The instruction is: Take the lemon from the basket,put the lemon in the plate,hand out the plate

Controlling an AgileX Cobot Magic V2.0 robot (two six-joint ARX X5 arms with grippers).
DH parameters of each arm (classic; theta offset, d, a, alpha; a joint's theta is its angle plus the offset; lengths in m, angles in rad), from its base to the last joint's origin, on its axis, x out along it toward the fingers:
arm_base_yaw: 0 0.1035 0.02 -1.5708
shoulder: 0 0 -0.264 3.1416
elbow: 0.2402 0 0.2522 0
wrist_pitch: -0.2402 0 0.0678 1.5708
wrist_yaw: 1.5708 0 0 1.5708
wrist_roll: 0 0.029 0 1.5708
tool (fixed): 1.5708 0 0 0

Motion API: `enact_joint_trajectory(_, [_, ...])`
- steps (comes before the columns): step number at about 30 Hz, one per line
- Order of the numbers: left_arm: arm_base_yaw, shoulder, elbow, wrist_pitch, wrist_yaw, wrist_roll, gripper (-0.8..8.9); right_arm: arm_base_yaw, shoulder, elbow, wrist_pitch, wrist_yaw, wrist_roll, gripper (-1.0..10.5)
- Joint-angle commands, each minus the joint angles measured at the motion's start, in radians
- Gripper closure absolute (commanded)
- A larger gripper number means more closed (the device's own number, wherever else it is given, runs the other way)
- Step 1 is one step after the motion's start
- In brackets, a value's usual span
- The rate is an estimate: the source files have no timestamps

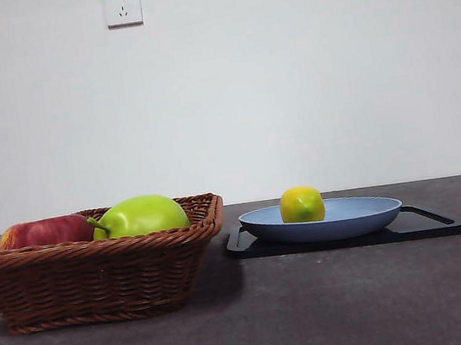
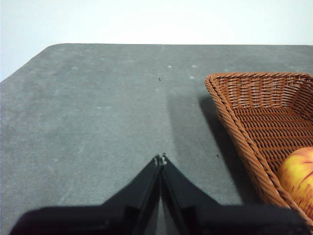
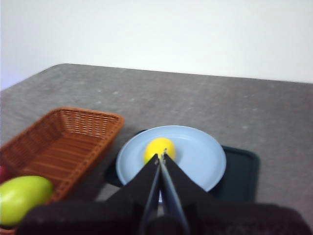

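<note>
While lemon (image 3: 160, 148) sits on plate (image 3: 203, 155), right fingers (image 3: 161, 157) hang high off to the right of it, pressed together, w/ nothing held.

The basket (image 2: 264, 127) and red apple (image 2: 299, 176) are cut off at the left wrist view's edge.

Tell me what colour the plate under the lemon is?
The plate is pale matte blue, clearest in the right wrist view, with the lemon sitting on it.

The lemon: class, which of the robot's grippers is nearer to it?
Right. The right gripper is raised off to the right of the plate that holds the lemon. The left gripper is over bare table beside the basket, away from the lemon.
</note>
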Motion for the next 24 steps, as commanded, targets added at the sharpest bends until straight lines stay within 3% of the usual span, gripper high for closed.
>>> enact_joint_trajectory(1, [0.004, -0.003, -0.006, 0.005, 0.001, -0.006, 8.05, -0.008, -0.042, -0.005, -0.034, 0.016, -0.106, 9.4])
enact_joint_trajectory(3, [0.004, -0.003, -0.006, 0.005, 0.001, -0.006, 8.05, -0.053, -0.099, -0.031, -0.058, 0.003, -0.130, 9.4])
enact_joint_trajectory(5, [0.004, -0.003, -0.006, 0.005, 0.001, -0.006, 8.05, -0.135, -0.162, -0.090, -0.046, -0.074, -0.129, 9.4])
enact_joint_trajectory(9, [0.004, -0.003, -0.006, 0.006, 0.003, -0.006, 8.05, -0.330, -0.262, -0.204, -0.034, -0.259, -0.084, 9.4])
enact_joint_trajectory(13, [0.003, -0.003, -0.006, 0.005, 0.000, -0.006, 8.05, -0.481, -0.327, -0.296, -0.033, -0.339, -0.049, 9.4])
enact_joint_trajectory(24, [0.003, -0.003, -0.006, 0.005, 0.001, -0.006, 8.05, -0.549, -0.434, -0.425, -0.034, -0.336, -0.031, 9.4])
